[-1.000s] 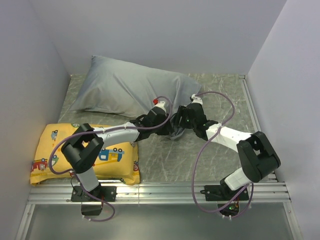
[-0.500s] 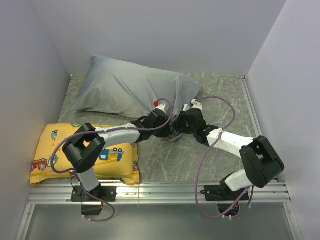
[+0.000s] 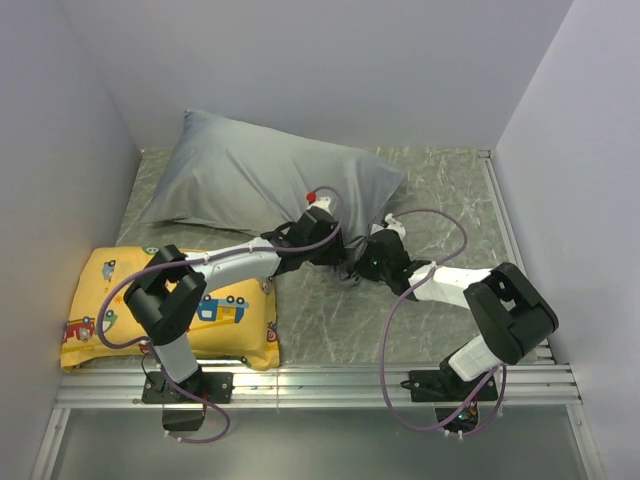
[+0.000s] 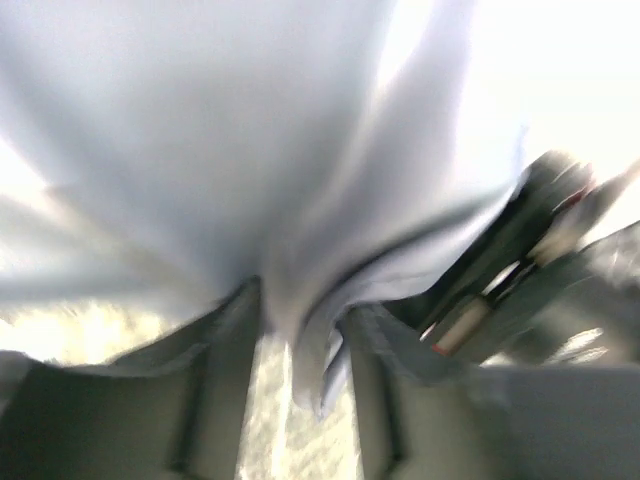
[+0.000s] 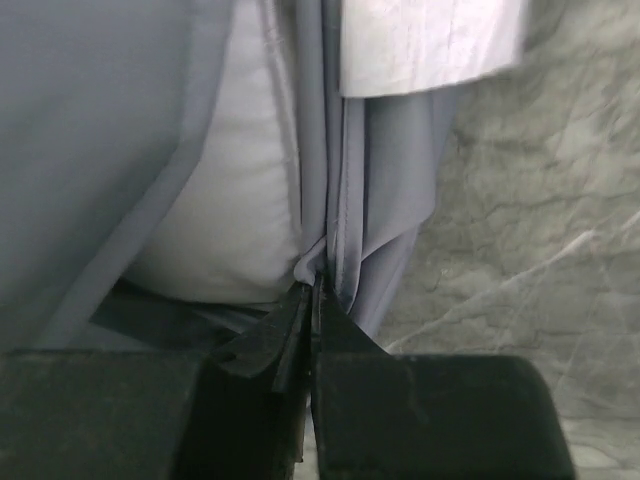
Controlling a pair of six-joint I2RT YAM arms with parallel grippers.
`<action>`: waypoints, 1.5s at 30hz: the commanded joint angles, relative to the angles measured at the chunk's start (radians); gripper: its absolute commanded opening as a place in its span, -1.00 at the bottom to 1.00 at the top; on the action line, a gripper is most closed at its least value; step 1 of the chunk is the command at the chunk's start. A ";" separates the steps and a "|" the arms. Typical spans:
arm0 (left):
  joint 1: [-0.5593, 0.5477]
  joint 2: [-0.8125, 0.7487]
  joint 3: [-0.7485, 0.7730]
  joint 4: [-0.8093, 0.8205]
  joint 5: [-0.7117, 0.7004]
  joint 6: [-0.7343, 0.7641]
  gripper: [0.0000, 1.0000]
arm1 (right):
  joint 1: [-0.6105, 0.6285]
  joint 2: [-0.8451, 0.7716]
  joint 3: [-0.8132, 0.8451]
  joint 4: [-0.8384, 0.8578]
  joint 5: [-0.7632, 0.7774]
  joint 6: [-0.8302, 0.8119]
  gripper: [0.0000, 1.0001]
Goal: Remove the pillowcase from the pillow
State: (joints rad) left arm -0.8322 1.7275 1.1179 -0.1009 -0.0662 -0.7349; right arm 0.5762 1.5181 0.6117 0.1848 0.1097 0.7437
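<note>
The grey marble-patterned counter (image 3: 340, 320) carries a plump white pillow (image 5: 220, 210) inside a thin, wrinkly grey fabric pillowcase (image 3: 250, 180), lying across the far left part and reaching toward the middle. A yellow rectangular cushion printed with cartoon vehicles (image 3: 120, 310) lies flat at the near left corner.

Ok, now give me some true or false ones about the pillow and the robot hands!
1. The pillowcase is on the pillow. True: white pillow peeks out at its open end.
2. The right gripper is wide open. False: it is pinched shut on the pillowcase's edge.
3. The yellow cushion lies on top of the pillowcase. False: it lies apart from it, at the near left of the table.
4. The left gripper and the right gripper are at the same end of the pillowcase. True.
</note>
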 commanded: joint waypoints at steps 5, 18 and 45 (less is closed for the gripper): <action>0.099 0.021 0.183 -0.029 -0.040 0.046 0.09 | 0.007 0.080 -0.070 0.113 -0.107 0.071 -0.96; 0.107 -0.137 0.068 -0.051 -0.196 0.031 -0.59 | -0.039 0.088 -0.197 0.364 -0.212 0.178 -0.85; 0.200 -0.144 -0.368 0.311 -0.121 -0.215 -0.99 | -0.200 -0.087 -0.276 0.368 -0.289 0.161 -0.02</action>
State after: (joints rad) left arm -0.6403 1.5646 0.7803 0.1669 -0.2127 -0.9379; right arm 0.3851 1.5097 0.3473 0.6327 -0.2417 0.9432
